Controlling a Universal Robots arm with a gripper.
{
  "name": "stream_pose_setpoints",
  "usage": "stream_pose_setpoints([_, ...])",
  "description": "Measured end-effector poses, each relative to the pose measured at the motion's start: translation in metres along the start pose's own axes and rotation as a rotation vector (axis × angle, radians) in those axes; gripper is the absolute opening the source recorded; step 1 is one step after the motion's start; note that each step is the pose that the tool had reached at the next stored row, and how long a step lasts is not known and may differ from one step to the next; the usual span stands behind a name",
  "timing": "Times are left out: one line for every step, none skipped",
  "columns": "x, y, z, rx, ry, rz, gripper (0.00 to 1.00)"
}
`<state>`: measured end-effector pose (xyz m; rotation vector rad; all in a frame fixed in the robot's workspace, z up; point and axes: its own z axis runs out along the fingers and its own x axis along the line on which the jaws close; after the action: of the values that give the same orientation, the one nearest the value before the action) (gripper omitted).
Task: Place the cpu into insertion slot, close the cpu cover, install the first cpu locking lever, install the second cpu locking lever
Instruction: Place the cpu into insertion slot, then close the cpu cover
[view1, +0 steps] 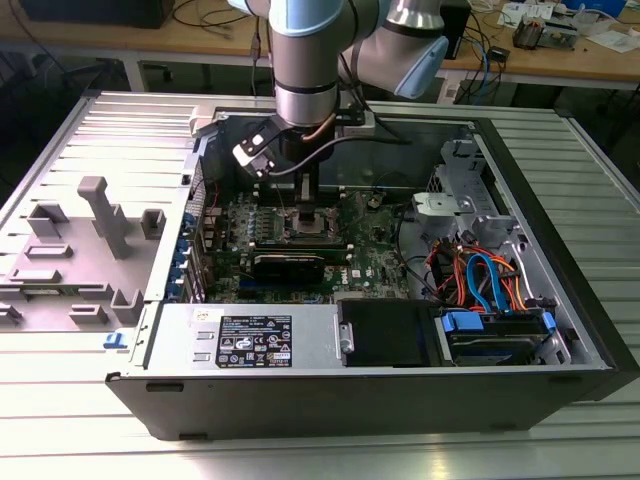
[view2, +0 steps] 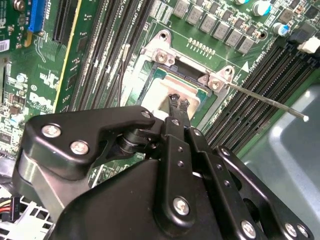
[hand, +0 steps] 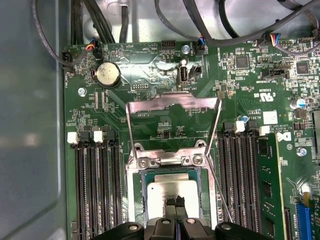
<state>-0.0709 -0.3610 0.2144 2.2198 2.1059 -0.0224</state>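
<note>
Tool (hand: 175, 201) tips are pinched together on nothing, hovering right over the cpu (hand: 159, 194), which already sits flat in the slot (hand: 143, 200) just below them, with the cover (hand: 172, 101) flipped open beyond the tips.

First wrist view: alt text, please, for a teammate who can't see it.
The shut gripper hangs right over the cpu lying in the slot. The cover is swung open, and a thin lever rod angles free beside the slot.
</note>
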Motion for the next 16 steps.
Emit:
stream_pose_setpoints([0.0000, 0.0000, 0.0000, -0.0001, 0.0002, 0.000, 0.11])
stream_pose_setpoints([0.0000, 0.0000, 0.0000, -0.0001, 0.0001, 0.000, 0.11])
stream_pose_setpoints([0.0000, 0.0000, 0.0000, -0.0001, 0.0002, 0.000, 0.11])
stream_pose_setpoints([0.0000, 0.0000, 0.0000, -0.0001, 0.0001, 0.000, 0.11])
stream_pose_setpoints([0.0000, 0.0000, 0.0000, -0.0001, 0.0000, -0.001, 0.11])
stream_pose_setpoints([0.0000, 0.0001, 0.0000, -0.0001, 0.0000, -0.001, 0.11])
stream_pose_setpoints([0.0000, 0.0001, 0.0000, -0.0001, 0.0001, -0.001, 0.11])
stream_pose_setpoints([0.0000, 0.0001, 0.0000, -0.0001, 0.0001, -0.001, 0.11])
stream_pose_setpoints([0.0000, 0.0000, 0.0000, -0.0001, 0.0001, -0.001, 0.11])
stream_pose_setpoints([0.0000, 0.0000, 0.0000, -0.0001, 0.0000, -0.001, 0.11])
stream_pose_setpoints([0.0000, 0.0001, 0.0000, -0.0001, 0.0000, -0.001, 0.11])
stream_pose_setpoints([0.0000, 0.0000, 0.0000, -0.0001, 0.0001, -0.001, 0.11])
stream_pose_setpoints([0.0000, 0.0000, 0.0000, -0.0001, 0.0001, -0.001, 0.11])
stream_pose_setpoints([0.0000, 0.0001, 0.0000, -0.0001, 0.0001, -0.001, 0.11])
stream_pose_setpoints([0.0000, 0.0001, 0.0000, -0.0001, 0.0001, -0.001, 0.11])
stream_pose_setpoints([-0.0001, 0.0000, -0.0002, -0.0001, 0.0001, -0.001, 0.11])
